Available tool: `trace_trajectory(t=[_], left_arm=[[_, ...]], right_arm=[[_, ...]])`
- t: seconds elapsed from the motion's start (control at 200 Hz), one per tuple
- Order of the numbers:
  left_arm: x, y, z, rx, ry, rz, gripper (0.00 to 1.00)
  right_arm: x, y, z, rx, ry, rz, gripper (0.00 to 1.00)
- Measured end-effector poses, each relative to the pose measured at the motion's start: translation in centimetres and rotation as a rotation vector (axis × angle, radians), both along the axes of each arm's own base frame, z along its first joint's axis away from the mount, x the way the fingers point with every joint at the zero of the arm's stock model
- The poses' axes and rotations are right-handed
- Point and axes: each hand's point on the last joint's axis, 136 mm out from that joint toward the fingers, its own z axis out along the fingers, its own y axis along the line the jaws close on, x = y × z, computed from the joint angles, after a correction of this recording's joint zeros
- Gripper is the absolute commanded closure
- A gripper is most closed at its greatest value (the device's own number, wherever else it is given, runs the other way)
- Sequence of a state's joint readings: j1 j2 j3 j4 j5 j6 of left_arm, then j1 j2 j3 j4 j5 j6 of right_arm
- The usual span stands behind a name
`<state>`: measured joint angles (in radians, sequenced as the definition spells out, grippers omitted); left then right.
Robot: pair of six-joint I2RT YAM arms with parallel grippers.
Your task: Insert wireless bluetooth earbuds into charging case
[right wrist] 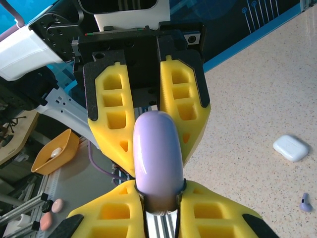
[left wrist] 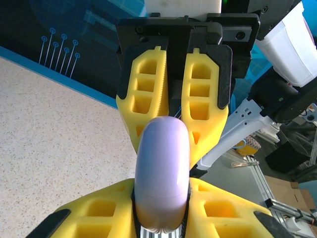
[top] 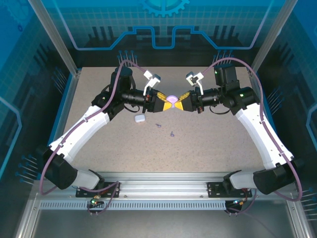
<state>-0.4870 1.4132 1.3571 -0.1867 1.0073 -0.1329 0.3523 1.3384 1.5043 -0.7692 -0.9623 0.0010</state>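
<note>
Top external: we've got the left gripper (top: 166, 101) and right gripper (top: 179, 102) meeting tip to tip, both pinching a lavender charging case. A white case (top: 140, 118) lies on the table (top: 223, 144), with the earbuds (top: 158, 124) loose near it. Left wrist: our fingers clamp the charging case. Right wrist: same pinch, with the white case (right wrist: 291, 148) and one earbud (right wrist: 305, 203) on the table at right.

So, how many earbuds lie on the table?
2. One earbud lies just right of the white case; the other earbud farther right, nearer the arm bases. More may be hidden.
</note>
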Motion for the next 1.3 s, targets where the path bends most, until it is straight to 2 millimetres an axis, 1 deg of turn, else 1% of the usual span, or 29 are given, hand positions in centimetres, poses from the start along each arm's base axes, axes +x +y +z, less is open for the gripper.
trace_trajectory(t=[0.15, 0.295, 0.33, 0.355, 0.425, 0.47, 0.57, 0.72, 0.82, 1.041, 1.301], left_arm=[[0.0, 0.0, 0.0, 0.0, 0.007, 0.002, 0.74], [0.0, 0.1, 0.0, 0.001, 0.013, 0.003, 0.82], [0.0, 0.1, -0.1, 0.002, 0.014, 0.003, 0.84], [0.1, 0.1, -0.1, 0.003, 0.015, 0.004, 0.84], [0.1, 0.1, -0.2, 0.008, 0.015, 0.005, 0.85], [0.1, 0.1, -0.3, 0.011, 0.011, 0.008, 0.85], [-0.3, -0.2, -0.4, 0.014, -0.009, -0.008, 0.85], [-0.9, -0.4, -0.8, 0.024, -0.052, -0.033, 0.85], [-1.3, -0.4, -0.9, 0.03, -0.083, -0.044, 0.85], [-2.5, 0.3, 0.0, 0.014, -0.179, -0.057, 0.84], [-2.8, 0.4, 0.1, 0.01, -0.199, -0.07, 0.84]], right_arm=[[0.1, 0.0, -0.1, -0.004, -0.002, -0.003, 0.94], [0.1, 0.1, -0.1, -0.008, -0.004, -0.006, 0.93], [0.1, 0.1, -0.2, -0.009, -0.004, -0.006, 0.89], [0.1, 0.1, -0.2, -0.01, -0.004, -0.007, 0.83], [0.2, 0.1, -0.3, -0.017, -0.005, -0.013, 0.74], [0.1, 0.2, -0.4, -0.023, -0.012, -0.013, 0.65], [-0.1, 0.4, -0.6, -0.037, -0.021, -0.01, 0.58], [-0.6, 0.1, -0.4, -0.049, -0.034, -0.013, 0.49], [-1.0, -0.1, -0.1, -0.05, -0.05, -0.007, 0.48], [-1.5, -0.3, 0.7, -0.051, -0.075, -0.004, 0.47], [-1.7, -0.4, 1.2, -0.05, -0.082, -0.003, 0.46]])
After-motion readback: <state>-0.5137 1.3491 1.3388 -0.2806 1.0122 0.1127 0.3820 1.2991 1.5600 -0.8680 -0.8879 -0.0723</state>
